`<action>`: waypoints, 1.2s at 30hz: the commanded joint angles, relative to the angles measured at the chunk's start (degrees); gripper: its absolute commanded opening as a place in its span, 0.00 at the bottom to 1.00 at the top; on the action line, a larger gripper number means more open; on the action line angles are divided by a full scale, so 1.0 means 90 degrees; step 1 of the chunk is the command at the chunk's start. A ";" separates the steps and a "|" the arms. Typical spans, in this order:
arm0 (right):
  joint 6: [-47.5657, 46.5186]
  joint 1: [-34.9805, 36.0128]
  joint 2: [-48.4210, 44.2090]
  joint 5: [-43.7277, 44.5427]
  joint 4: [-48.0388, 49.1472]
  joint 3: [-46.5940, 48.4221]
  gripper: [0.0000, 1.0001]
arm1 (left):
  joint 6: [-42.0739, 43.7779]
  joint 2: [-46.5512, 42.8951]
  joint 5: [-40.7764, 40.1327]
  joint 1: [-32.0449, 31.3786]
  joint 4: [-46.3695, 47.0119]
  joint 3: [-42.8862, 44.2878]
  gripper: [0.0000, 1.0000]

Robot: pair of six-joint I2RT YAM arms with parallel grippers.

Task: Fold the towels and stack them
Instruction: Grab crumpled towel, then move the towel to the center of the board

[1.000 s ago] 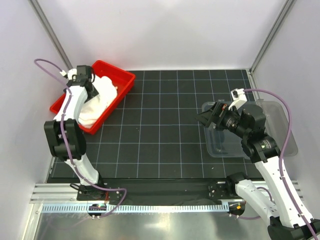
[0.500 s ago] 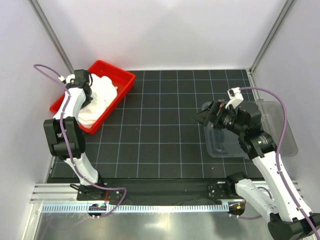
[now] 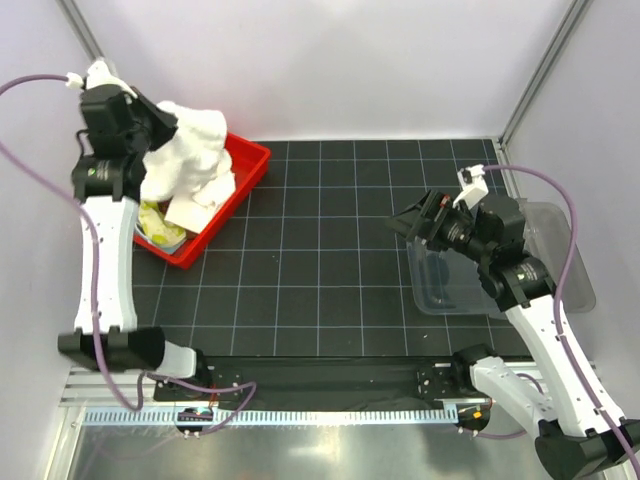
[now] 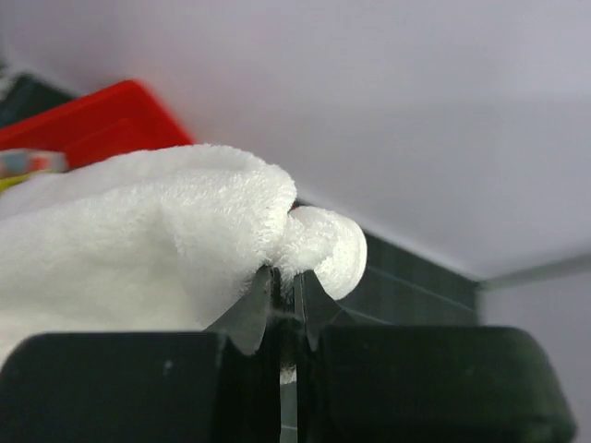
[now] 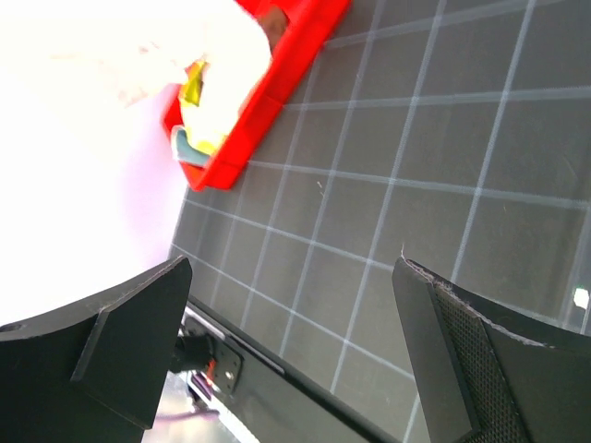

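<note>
Black gridded mat (image 3: pixel 330 260) fills the top view. The left gripper (image 3: pixel 152 126) holds the white towel (image 3: pixel 190 160) high over the red tray (image 3: pixel 252 160), its long axis hanging downward with the lower end reaching into the tray. I judge it should rise until the hem clears, then swing over the mat. From the left wrist, the jaws are pinched on a plush fold. From the right wrist, the right gripper (image 5: pixel 295 305) is spread and empty.

Large fluffy white towel (image 3: pixel 190 150): plain white. Rectangular red plastic tray (image 3: pixel 250 158), 10 o'clock: solid red. Yellow-green printed cloth (image 3: pixel 158 222) inside. Flat table mat (image 3: pixel 330 270): black, white grid. Clear plastic bin (image 3: pixel 440 285), 3 o'clock: colourless.
</note>
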 commanded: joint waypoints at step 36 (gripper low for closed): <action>-0.1272 0.1783 0.5865 0.1241 0.1236 0.2612 0.74 | -0.0940 -0.2053 -0.0480 -0.0912 0.0014 -0.5393 0.73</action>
